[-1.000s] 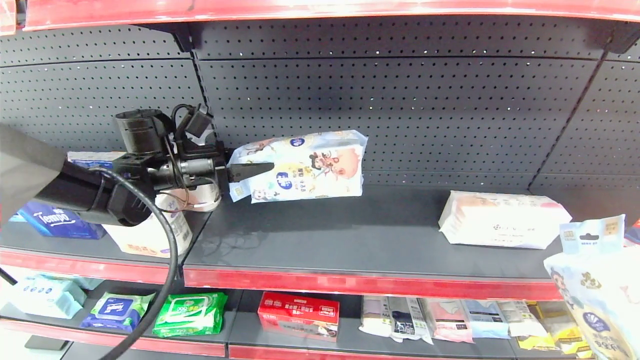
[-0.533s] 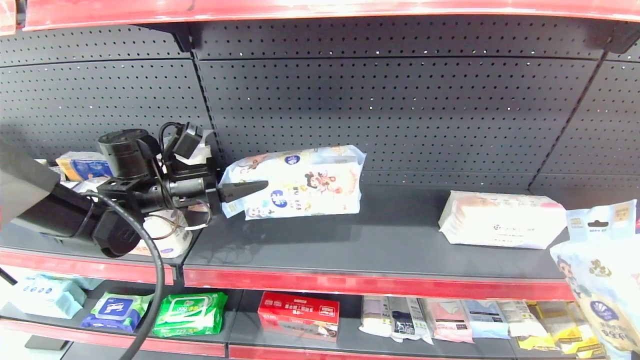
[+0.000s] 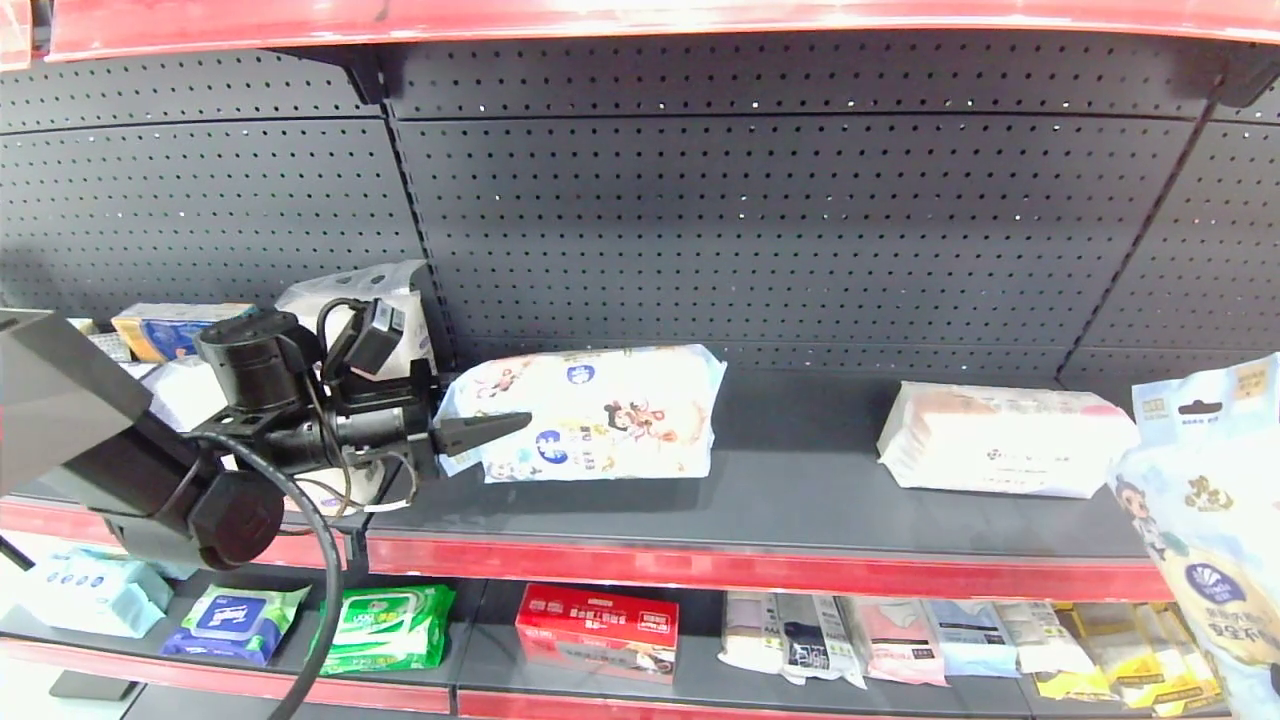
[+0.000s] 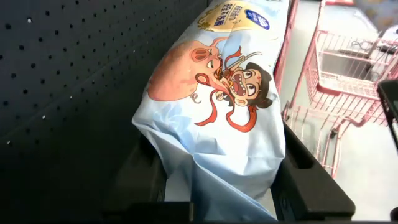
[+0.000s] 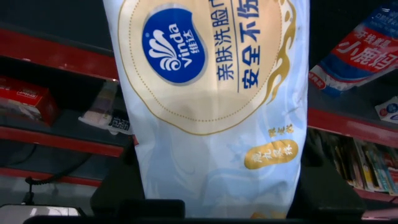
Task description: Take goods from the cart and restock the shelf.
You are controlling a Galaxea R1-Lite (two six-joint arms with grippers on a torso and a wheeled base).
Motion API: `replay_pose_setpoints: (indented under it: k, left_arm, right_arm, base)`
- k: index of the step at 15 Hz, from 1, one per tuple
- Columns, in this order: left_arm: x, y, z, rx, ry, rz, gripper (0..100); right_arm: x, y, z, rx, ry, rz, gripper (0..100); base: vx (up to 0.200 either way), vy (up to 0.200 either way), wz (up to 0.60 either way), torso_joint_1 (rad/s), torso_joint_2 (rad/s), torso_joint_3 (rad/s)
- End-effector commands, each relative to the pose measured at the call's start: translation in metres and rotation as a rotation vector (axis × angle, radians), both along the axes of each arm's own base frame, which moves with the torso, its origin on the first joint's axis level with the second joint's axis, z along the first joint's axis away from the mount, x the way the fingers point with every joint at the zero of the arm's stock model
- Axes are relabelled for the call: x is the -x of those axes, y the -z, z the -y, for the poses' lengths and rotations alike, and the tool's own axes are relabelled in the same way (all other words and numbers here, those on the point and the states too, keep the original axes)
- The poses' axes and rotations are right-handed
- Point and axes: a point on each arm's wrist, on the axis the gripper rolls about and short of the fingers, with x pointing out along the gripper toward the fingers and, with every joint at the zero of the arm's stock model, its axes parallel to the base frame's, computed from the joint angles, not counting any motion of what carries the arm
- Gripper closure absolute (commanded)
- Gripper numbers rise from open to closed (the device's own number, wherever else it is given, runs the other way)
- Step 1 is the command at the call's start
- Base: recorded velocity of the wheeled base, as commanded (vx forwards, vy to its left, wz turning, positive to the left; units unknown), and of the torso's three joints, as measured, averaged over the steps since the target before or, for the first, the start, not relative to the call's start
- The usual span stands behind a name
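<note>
Left gripper (image 3: pixel 490 428): closed on one end of the cartoon-printed pack (image 3: pixel 600 410), with a finger on each side of it in the left wrist view. The pack is held lengthwise at the dark shelf (image 3: pixel 780 500), near the pegboard panel (image 3: pixel 800 230); whether its underside touches the deck cannot be told

Right gripper (image 5: pixel 217 205): closed on the second pack (image 3: pixel 1210 520), a pale bag with a blue logo, gripped at its lower part. This bag is held upright in front of the shelf's right end, clear of the deck

A flat white pack (image 3: pixel 1005 440) lies on the same shelf, well apart from the cartoon-printed pack. The pink wire cart (image 4: pixel 348 74) stands on the floor beside the shelf
</note>
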Motion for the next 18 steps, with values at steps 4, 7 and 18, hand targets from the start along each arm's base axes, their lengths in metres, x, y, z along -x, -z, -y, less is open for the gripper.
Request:
replay_pose_setpoints:
  k: [4,7,18]
  left_arm:
    - [0.005,0.026,-0.001,-0.020,0.002,-0.043,100]
    - [0.002,0.038,-0.001,-0.044,0.005,-0.018,100]
    - [0.001,0.061,-0.002,-0.051,-0.008,0.018,100]
  right_arm:
    - [-0.011,-0.011,0.001,-0.012,-0.010,-0.024,100]
    - [-0.011,-0.011,0.001,-0.012,-0.010,-0.025,100]
    - [-0.013,-0.011,0.001,-0.019,-0.020,-0.037,100]
  base:
    - [0.000,0.000,0.00,0.000,0.00,0.000]
    - [0.000,0.000,0.00,0.000,0.00,0.000]
    - [0.000,0.000,0.00,0.000,0.00,0.000]
